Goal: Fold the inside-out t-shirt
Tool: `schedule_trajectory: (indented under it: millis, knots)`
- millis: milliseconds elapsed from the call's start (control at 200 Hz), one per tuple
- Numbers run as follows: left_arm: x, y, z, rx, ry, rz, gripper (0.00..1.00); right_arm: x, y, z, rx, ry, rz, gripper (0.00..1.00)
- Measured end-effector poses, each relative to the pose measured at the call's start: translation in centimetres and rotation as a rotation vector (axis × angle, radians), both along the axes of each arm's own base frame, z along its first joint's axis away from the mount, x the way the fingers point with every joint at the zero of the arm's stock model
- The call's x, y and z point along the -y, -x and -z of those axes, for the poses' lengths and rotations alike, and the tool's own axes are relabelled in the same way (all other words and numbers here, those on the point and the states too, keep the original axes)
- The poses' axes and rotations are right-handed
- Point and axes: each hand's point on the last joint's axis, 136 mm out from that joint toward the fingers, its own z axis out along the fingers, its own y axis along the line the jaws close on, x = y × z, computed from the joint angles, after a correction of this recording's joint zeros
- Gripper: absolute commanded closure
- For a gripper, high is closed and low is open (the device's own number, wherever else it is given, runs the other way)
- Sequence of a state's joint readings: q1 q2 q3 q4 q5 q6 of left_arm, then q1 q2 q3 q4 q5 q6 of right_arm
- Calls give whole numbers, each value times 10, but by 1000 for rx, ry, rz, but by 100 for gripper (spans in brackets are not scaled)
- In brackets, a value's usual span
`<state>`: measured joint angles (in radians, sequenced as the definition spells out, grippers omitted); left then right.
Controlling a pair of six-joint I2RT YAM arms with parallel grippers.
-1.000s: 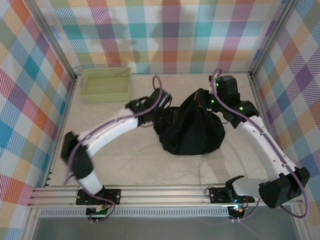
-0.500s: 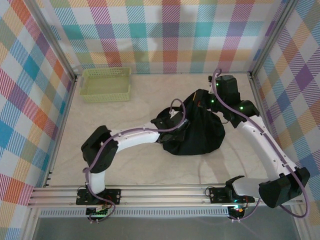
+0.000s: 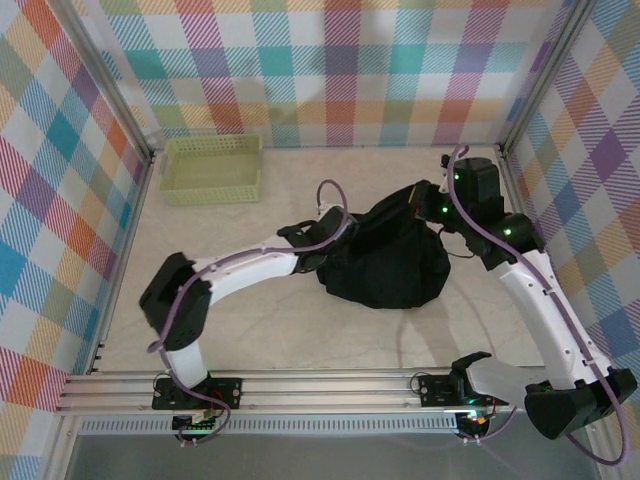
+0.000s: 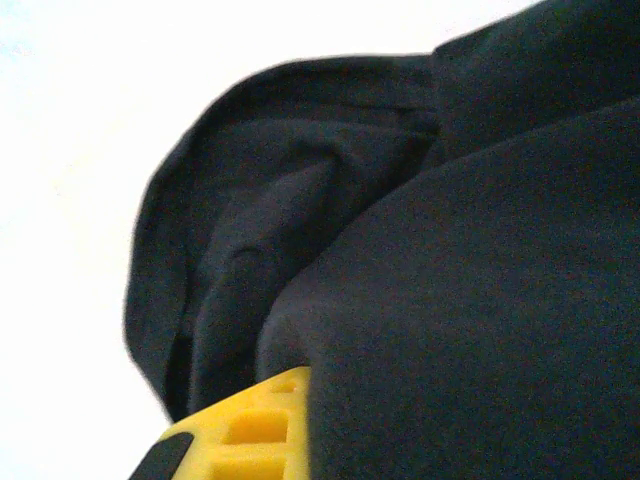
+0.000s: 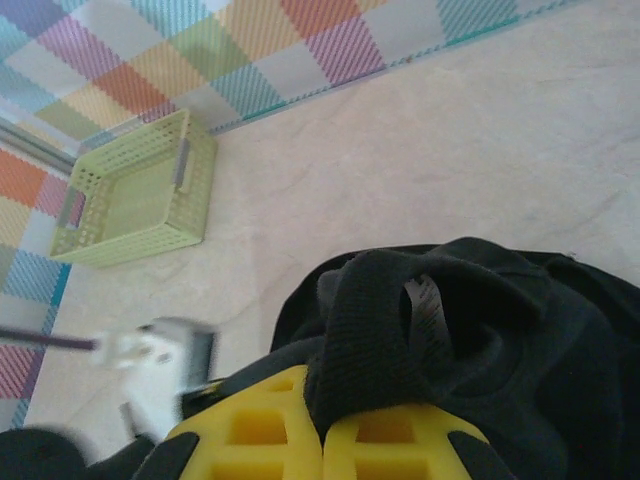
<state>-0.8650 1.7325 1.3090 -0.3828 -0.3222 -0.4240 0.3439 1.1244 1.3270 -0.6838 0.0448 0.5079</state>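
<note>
- Since a second ago the left gripper [image 3: 338,243] has come onto the basket-side edge of the inside-out t-shirt [image 3: 390,265] and gone from wide open to fully closed. Black cloth drapes over its yellow finger, so it appears to pinch a fold of the shirt.
- Meanwhile the right gripper [image 5: 322,415] has drawn a little farther from the basket [image 3: 212,170]. Its jaws are clamped tight on the ribbed collar band beside the white tag [image 5: 425,300].
- The shirt hangs from the right gripper, well apart from the basket, off toward the right arm's side and nearer the arm bases.
- By its look the shirt is light, limp and not fragile, so it will likely sag and slide rather than keep a shape.
- Collar, seams and hem probably give the firmest hold, and an edge layer is a better place to pinch than the middle of the cloth.
</note>
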Motion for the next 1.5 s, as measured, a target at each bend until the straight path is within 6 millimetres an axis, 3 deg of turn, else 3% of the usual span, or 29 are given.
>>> schedule_trajectory:
  millis: [75,220,260,320,380,450,515,580,620,685,805,925,1050,1215,1295,1500]
  knots:
    - [-7,11,-38,56,52,53,100,7,0,-2,-6,3,18,100]
    - [-26,40,-132,231,231,137,100,6,7,-18,21,-26,1,100]
    - [-32,47,-146,267,263,150,100,4,11,-20,23,-43,-12,100]
    - [-37,50,-149,277,277,156,100,-1,13,-18,20,-65,-34,100]
    - [-38,45,-135,249,267,155,100,-6,10,0,-21,-73,-45,100]
    - [-37,29,-98,171,212,136,100,-8,1,32,-95,-57,-40,100]
    - [-37,12,-42,56,120,108,97,-9,-13,71,-184,-35,-29,100]
    - [-43,7,12,-71,16,84,93,-4,-28,117,-289,-7,1,100]
    - [-48,7,38,-136,-46,70,86,0,-34,140,-343,7,20,100]
    - [-54,8,59,-198,-101,50,67,6,-41,165,-404,25,41,99]
    - [-55,7,52,-201,-96,27,51,14,-50,178,-417,60,55,63]
    - [-49,11,25,-150,-43,14,41,15,-52,167,-374,91,40,46]
    - [-29,28,3,-120,21,42,43,11,-40,147,-321,129,6,47]
    - [-12,39,10,-164,86,29,47,-20,-15,130,-280,139,-103,54]
    - [-10,37,22,-185,100,5,48,-34,-7,139,-307,140,-151,55]
    - [-5,37,45,-232,116,-37,48,-35,-9,188,-445,187,-143,57]
